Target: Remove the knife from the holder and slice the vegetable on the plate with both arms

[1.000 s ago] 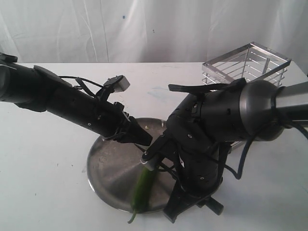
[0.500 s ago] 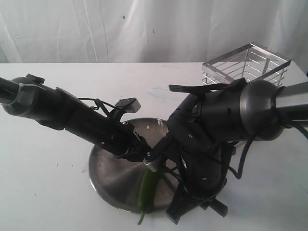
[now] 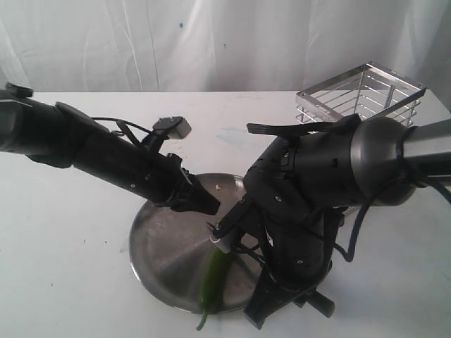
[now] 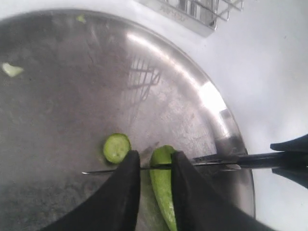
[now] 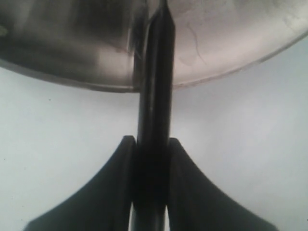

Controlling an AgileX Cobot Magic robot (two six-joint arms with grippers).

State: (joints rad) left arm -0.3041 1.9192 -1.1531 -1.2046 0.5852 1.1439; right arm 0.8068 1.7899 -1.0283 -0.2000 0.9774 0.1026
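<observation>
The green chilli (image 4: 163,192) lies on the steel plate (image 4: 57,110), reaching over the plate's near rim (image 3: 211,278). My right gripper (image 5: 149,142) is shut on the black handle of the knife (image 5: 155,86). The thin blade (image 4: 211,161) lies across the chilli close to its cut end. A round cut slice (image 4: 117,147) rests beside it. My left gripper (image 4: 155,155) hangs above the plate (image 3: 158,239), its fingers apart on either side of the chilli and holding nothing. In the exterior view its tip (image 3: 210,204) is short of the chilli.
The wire holder (image 3: 363,95) stands at the back right, and its lower edge (image 4: 192,12) shows past the plate. Small green bits (image 4: 10,70) lie on the plate's far side. My bulky right arm (image 3: 331,176) hides the plate's right part.
Half a second ago the left arm was lower, with its gripper at the chilli beside the knife. It has since lifted and drawn back to the left. The right arm barely moved.
</observation>
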